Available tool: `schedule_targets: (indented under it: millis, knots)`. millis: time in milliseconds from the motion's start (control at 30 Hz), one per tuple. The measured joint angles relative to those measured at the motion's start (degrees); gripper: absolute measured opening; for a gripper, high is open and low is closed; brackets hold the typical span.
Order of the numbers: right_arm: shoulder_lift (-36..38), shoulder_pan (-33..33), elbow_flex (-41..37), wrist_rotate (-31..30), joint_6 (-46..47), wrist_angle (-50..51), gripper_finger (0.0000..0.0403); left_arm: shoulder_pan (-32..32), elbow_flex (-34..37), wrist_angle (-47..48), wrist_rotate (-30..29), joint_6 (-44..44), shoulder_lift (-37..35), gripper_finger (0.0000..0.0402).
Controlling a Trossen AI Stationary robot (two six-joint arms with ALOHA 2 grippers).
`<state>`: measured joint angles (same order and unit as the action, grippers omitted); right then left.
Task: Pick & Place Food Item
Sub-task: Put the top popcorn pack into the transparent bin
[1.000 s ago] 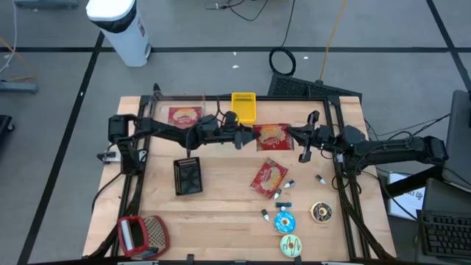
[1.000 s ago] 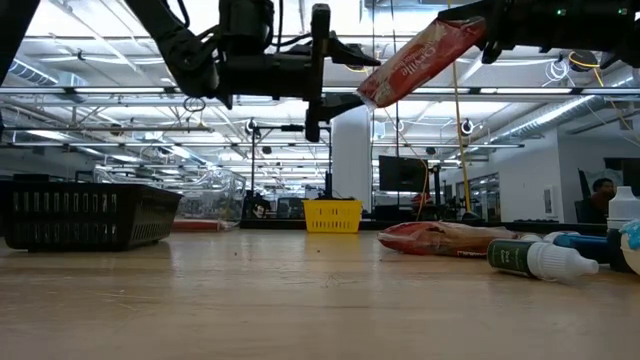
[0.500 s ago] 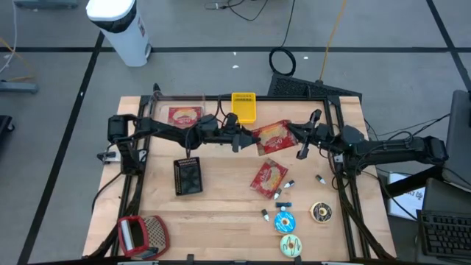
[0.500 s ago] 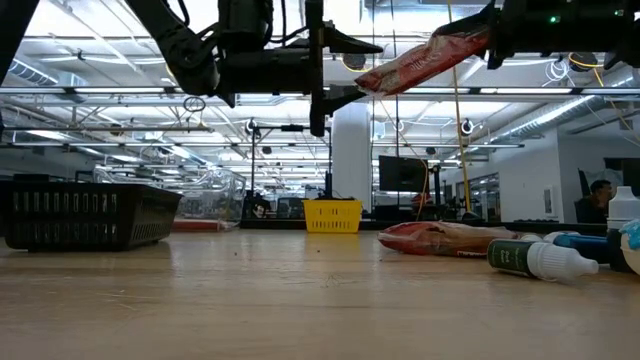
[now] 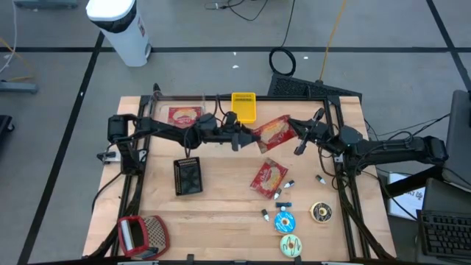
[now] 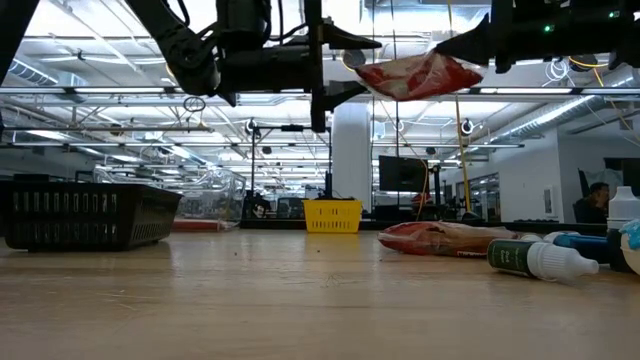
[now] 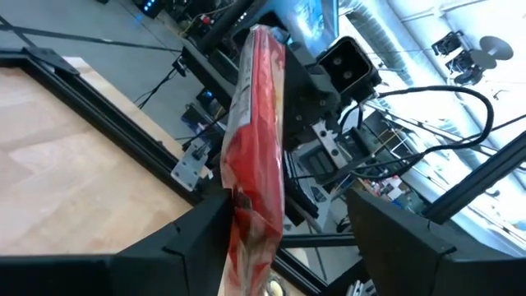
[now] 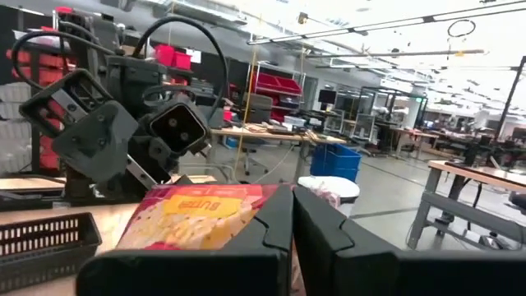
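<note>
The right hand (image 5: 300,137) is closed on one edge of a red packet (image 5: 271,132) and holds it in the air, above the far middle of the worktop (image 5: 221,202). In the low view the packet (image 6: 418,76) hangs high over the wood, touching nothing below it. The left hand (image 5: 243,137) is at the packet's other edge, facing the right hand. Its fingers (image 7: 197,234) are wide apart with the packet (image 7: 256,140) standing between them, and I cannot tell if they touch it.

A second red packet (image 5: 268,177) lies flat on the worktop, nearer and a little right of the centre. A third packet (image 5: 184,115) lies at the far left. A yellow basket (image 5: 243,106) stands at the far edge, just beside the held packet. A black basket (image 5: 188,175) sits left of the centre. Small bottles (image 5: 283,190) and toy donuts (image 5: 284,220) are scattered at the near right.
</note>
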<state>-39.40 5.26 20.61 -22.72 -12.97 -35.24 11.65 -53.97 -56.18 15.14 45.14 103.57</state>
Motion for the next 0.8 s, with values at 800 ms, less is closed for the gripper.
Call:
schedule_targets:
  millis: [800]
  knots:
    - [-0.17, -0.02, 0.01, -1.53, -0.08, -0.24, 0.0, 0.07, -0.01, -0.59, -1.54, -4.19, -0.02, 0.0243]
